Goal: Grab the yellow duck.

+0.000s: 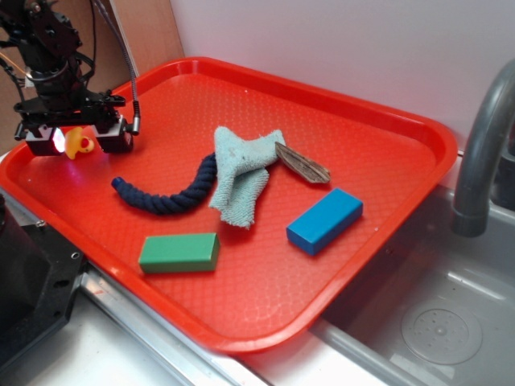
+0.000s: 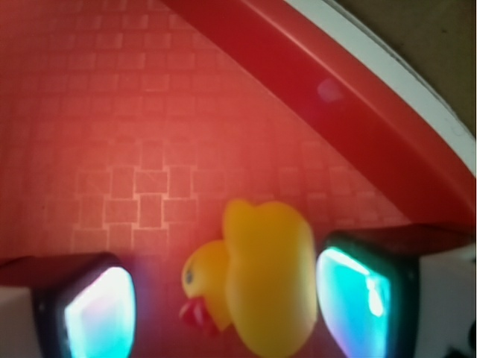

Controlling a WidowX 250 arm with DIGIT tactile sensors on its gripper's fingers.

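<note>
Duck [image 2: 264,280] between the spread pads of the tool [image 2: 227,302], nearer one pad: centre, then close gently.

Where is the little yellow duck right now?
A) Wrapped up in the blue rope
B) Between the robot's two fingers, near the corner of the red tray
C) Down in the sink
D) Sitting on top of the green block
B: the yellow duck sits between the fingers of the gripper, one pad right beside it, over the red tray near its corner rim.
</note>
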